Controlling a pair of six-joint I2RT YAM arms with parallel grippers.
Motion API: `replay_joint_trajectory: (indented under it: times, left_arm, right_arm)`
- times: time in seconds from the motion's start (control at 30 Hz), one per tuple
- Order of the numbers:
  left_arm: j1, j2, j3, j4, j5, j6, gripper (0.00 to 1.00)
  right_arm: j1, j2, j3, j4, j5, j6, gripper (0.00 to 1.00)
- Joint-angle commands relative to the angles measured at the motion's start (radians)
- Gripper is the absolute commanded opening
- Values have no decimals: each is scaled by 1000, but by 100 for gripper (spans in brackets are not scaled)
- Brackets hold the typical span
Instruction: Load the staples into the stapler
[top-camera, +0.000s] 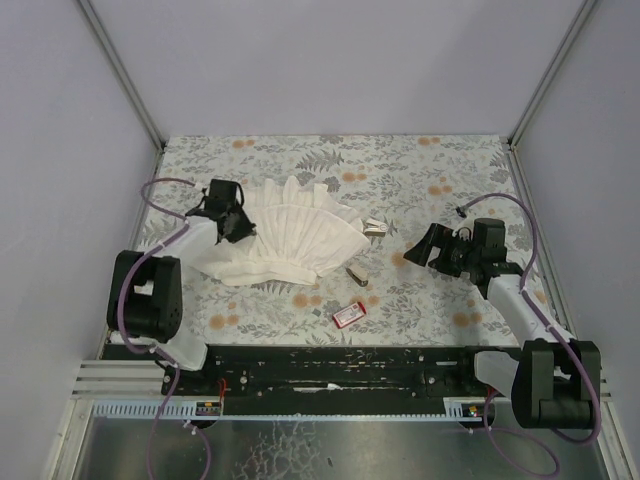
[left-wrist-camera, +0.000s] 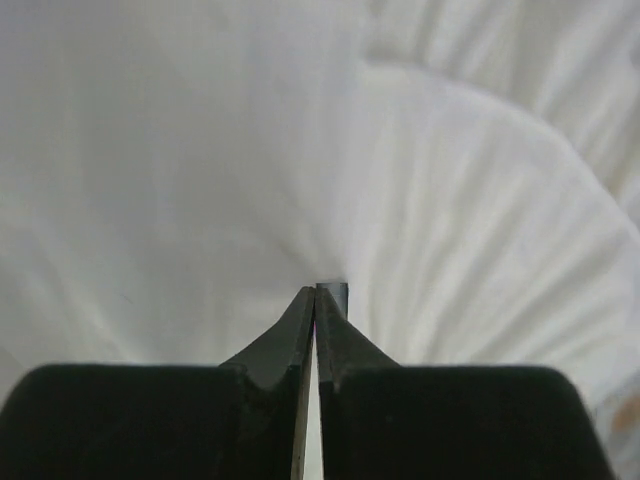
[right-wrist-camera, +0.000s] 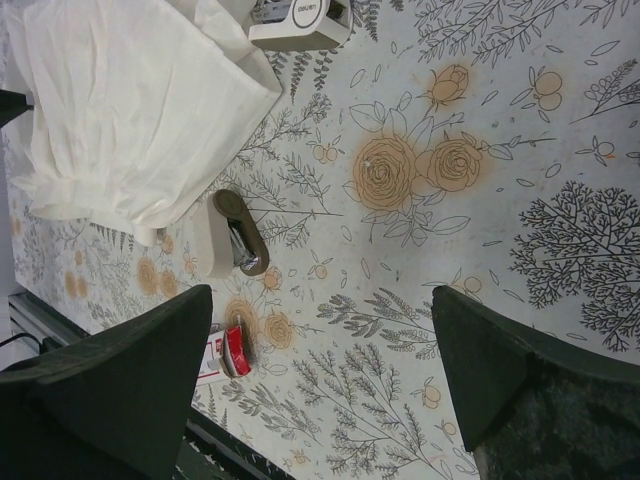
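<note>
The small dark metal stapler (top-camera: 356, 273) lies on the floral table mat, just right of the white cloth; it also shows in the right wrist view (right-wrist-camera: 238, 234). The red staples box (top-camera: 349, 314) with its white label lies nearer the front edge, and shows low left in the right wrist view (right-wrist-camera: 226, 351). A small grey staple strip shows at my left gripper's tips. My right gripper (top-camera: 414, 250) (right-wrist-camera: 320, 330) is open and empty above the mat, right of the stapler. My left gripper (top-camera: 236, 226) is shut at the cloth's left end, where the pleats converge on its tips (left-wrist-camera: 317, 290).
The big white pleated cloth (top-camera: 290, 240) covers the left middle of the mat (top-camera: 430, 180). A small silvery-white labelled object (top-camera: 375, 227) sits at the cloth's right edge, at the top of the right wrist view (right-wrist-camera: 300, 20). Grey walls enclose three sides.
</note>
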Motion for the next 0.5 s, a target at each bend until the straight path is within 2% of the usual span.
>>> replay_joint_trajectory:
  times: [0.0, 0.17, 0.3, 0.37, 0.47]
  left_arm:
    - [-144, -141, -86, 38, 33, -39, 0]
    - [-334, -301, -211, 6, 34, -111, 0]
    - [-379, -393, -247, -42, 13, -127, 0]
    - [-390, -428, -232, -79, 8, -95, 0]
    - [-464, -458, -217, -126, 27, -23, 0]
  right_arm:
    - [8, 21, 6, 43, -61, 3, 97]
    - [8, 28, 7, 46, -60, 3, 97]
    - [9, 22, 7, 41, -65, 2, 97]
    - [9, 17, 7, 37, -68, 5, 97]
    - [10, 7, 5, 37, -68, 4, 97]
